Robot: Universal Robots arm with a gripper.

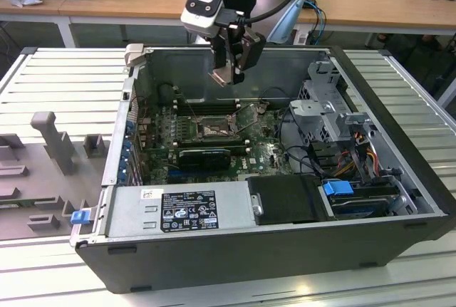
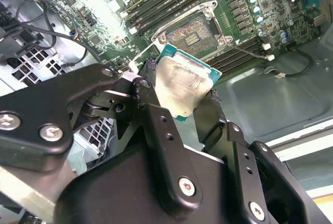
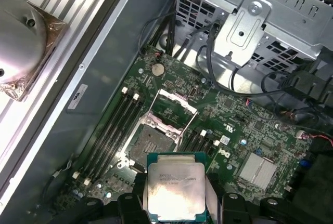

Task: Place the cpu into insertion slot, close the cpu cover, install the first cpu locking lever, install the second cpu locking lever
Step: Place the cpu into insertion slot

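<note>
My pincer (image 1: 226, 73) hangs in the upper middle of the exterior view, over the open computer case (image 1: 235, 253), and it is closed on the cpu (image 1: 221, 76), gripping it by two opposite edges. In the second wrist view my black fingers (image 2: 156, 115) press against the chip's sides, and the cpu (image 2: 182, 86) sits between them with its pale silver face and thin green rim in plain sight. The first wrist view shows the same cpu (image 3: 175, 190) square-on, with fine print across its face that I leave unread. The chip is in the air, apart from the board and not touching anything but me. Below it, near the middle of the exterior view, lies the insertion slot (image 1: 216, 130) on the green circuit board (image 1: 265, 156). In both wrist views the insertion slot (image 3: 151, 143) shows a dark, bare centre inside its silvery rim, and it sits just beyond the chip's far edge. The cpu cover (image 3: 173, 110) is lifted off the slot and angled up from one of its edges. Long black memory slots (image 3: 112, 130) run alongside the socket. A grey power supply (image 1: 178, 211) fills the case's near side in the lower middle of the exterior view, and a metal drive cage (image 1: 324, 107) stands toward the exterior view's right.
</note>
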